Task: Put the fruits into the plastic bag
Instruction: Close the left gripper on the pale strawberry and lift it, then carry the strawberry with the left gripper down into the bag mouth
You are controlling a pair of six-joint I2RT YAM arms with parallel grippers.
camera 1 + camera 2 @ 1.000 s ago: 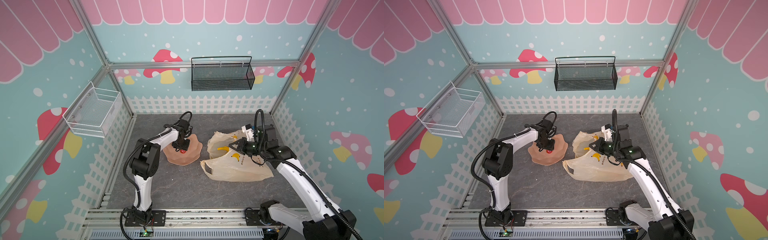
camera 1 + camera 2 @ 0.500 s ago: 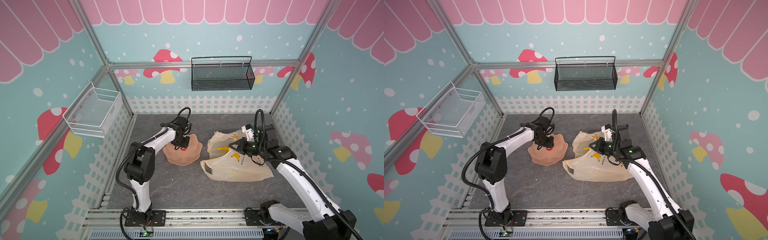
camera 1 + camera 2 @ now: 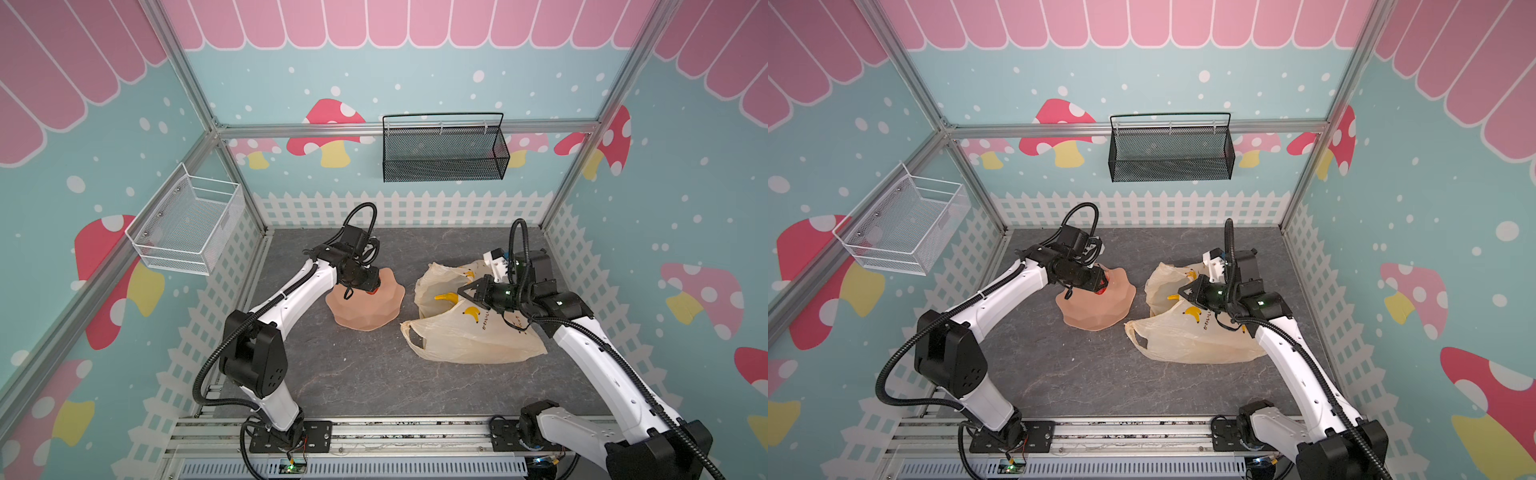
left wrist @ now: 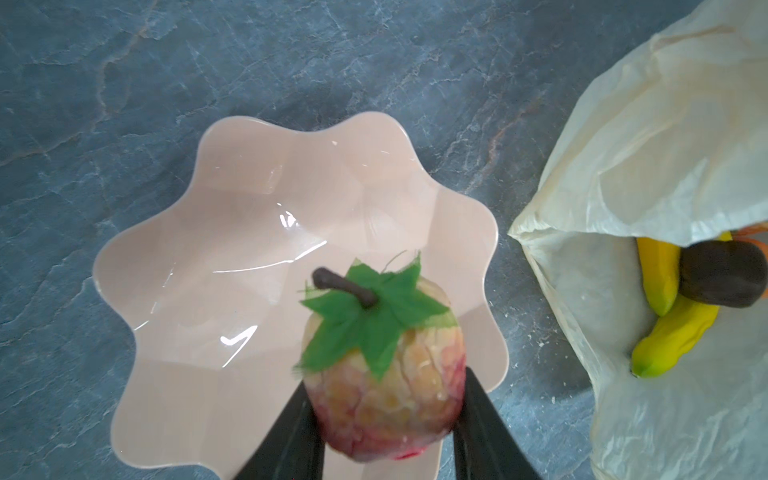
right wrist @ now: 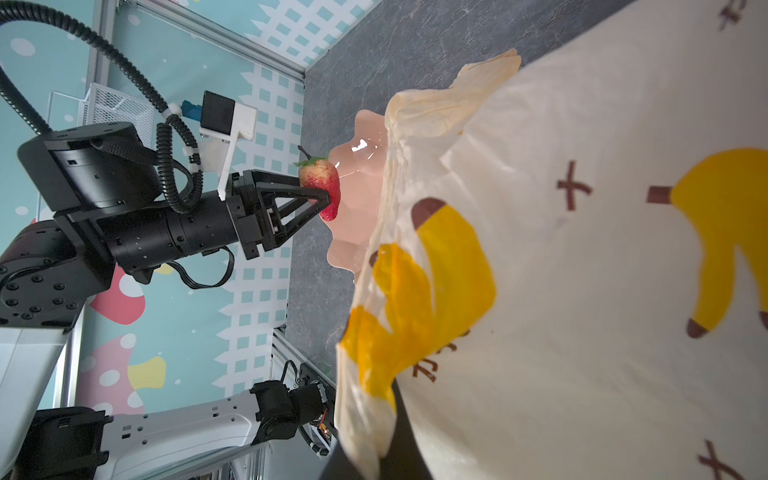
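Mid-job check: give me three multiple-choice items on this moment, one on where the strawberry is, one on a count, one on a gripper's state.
1. Where is the strawberry? A in the plastic bag; B in the left gripper, over the dish; C in the right gripper.
2. How many toy bananas show in the bag's mouth? A none; B four; C two.
3. The right gripper is: A shut on the bag's edge; B open; C out of view.

B: the jaws clamp the fruit over the dish.
C: the left wrist view shows two beside a dark piece.
A: it pinches the rim, holding the mouth up.
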